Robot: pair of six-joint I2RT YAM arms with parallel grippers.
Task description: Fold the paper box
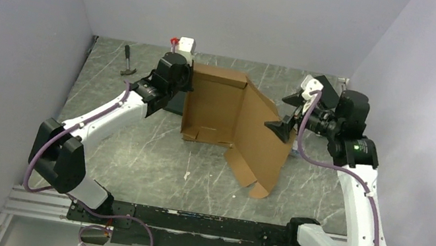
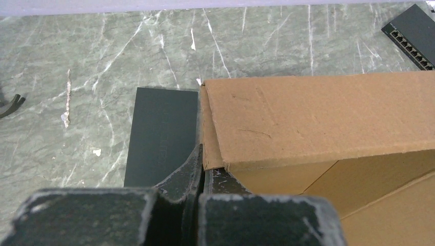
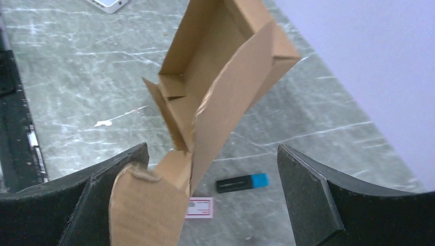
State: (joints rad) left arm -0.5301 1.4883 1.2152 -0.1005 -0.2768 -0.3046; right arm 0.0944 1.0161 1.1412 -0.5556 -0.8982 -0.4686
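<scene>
Top view: the paper box (image 1: pixel 223 114) sits mid-scene on the counter (image 1: pixel 129 155), lid half raised. Left wrist view: the left claw (image 2: pixel 201 169), closed, meets the box's corner. Right wrist view: the right claw (image 3: pixel 213 154) gapes wide around the lid

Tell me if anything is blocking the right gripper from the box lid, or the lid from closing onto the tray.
Nothing visible. The open right gripper straddles the lid flap of the paper box, and the tray it folds onto looks empty. The blue marker lies on the table, outside the box.
</scene>
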